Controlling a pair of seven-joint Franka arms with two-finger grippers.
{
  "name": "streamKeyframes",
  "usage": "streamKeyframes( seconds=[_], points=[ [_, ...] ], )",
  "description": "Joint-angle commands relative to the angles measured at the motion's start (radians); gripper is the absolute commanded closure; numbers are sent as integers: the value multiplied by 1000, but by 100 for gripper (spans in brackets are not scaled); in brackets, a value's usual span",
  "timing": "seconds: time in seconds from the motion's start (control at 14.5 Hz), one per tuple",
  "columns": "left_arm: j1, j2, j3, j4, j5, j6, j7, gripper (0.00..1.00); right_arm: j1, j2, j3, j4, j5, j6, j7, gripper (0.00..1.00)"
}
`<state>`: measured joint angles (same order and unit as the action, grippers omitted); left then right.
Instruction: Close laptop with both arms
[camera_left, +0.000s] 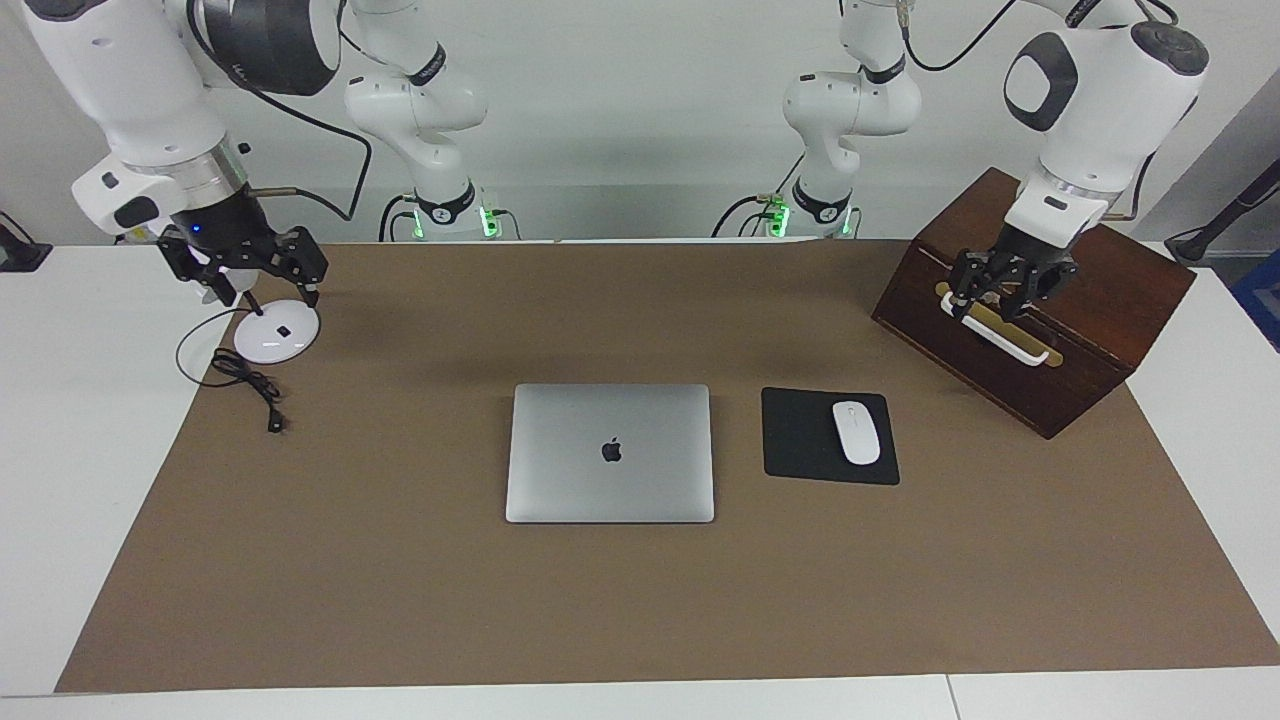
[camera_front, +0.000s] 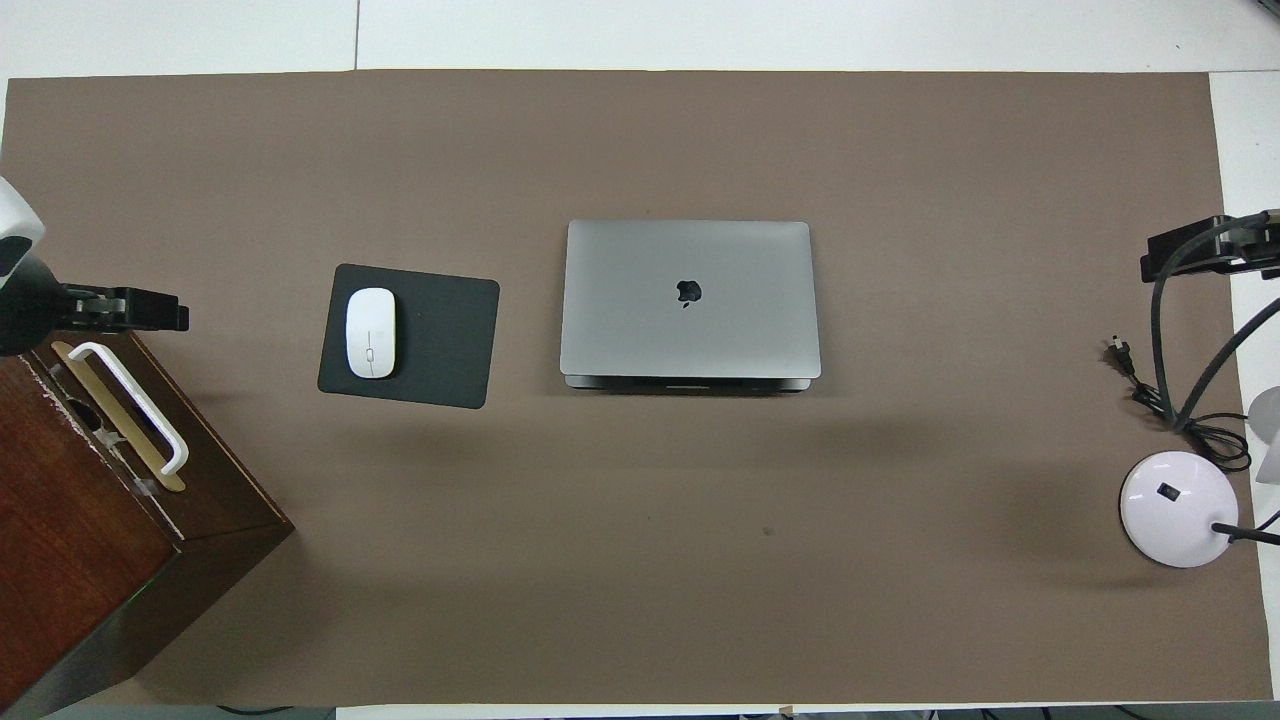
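The silver-grey laptop (camera_left: 610, 480) lies in the middle of the brown mat with its lid down flat and the apple logo facing up; it also shows in the overhead view (camera_front: 690, 320). My left gripper (camera_left: 1005, 290) hangs open and empty over the wooden box at the left arm's end, also in the overhead view (camera_front: 130, 308). My right gripper (camera_left: 245, 270) hangs open and empty over the mat near the lamp's cable at the right arm's end, also in the overhead view (camera_front: 1200, 245). Both grippers are well apart from the laptop.
A black mousepad (camera_left: 800, 440) with a white mouse (camera_left: 856, 432) lies beside the laptop toward the left arm's end. A dark wooden box (camera_left: 1100, 320) with a white handle stands there. A white lamp base (camera_left: 277, 333) with a black cable (camera_left: 245, 380) sits at the right arm's end.
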<state>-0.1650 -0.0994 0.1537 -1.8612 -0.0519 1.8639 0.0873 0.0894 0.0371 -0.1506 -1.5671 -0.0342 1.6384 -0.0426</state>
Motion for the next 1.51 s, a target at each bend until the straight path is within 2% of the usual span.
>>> streamKeyframes(
  seconds=[0.0,0.14,0.34,0.69,0.83,1.03,1.44],
  points=[
    [9,1,12,46,18,-58,5,0,-2,0,-7,10,13,-14,-17,0],
    [9,1,20,79,26,-97,6,0,-25,1,2,10,11,-8,-42,0],
    [4,0,20,97,41,-136,0,0,-82,4,72,10,10,-6,-39,0],
    [7,17,9,178,43,-205,-1,0,-83,4,77,10,7,-6,-36,0],
    [13,53,3,232,41,-253,-3,0,-76,6,77,15,5,-5,-33,0],
    [123,82,-112,318,43,-302,-4,0,-74,6,79,16,8,-5,-29,0],
    [116,52,-115,289,43,-296,-34,0,-74,1,77,16,7,-8,-29,0]
  ],
)
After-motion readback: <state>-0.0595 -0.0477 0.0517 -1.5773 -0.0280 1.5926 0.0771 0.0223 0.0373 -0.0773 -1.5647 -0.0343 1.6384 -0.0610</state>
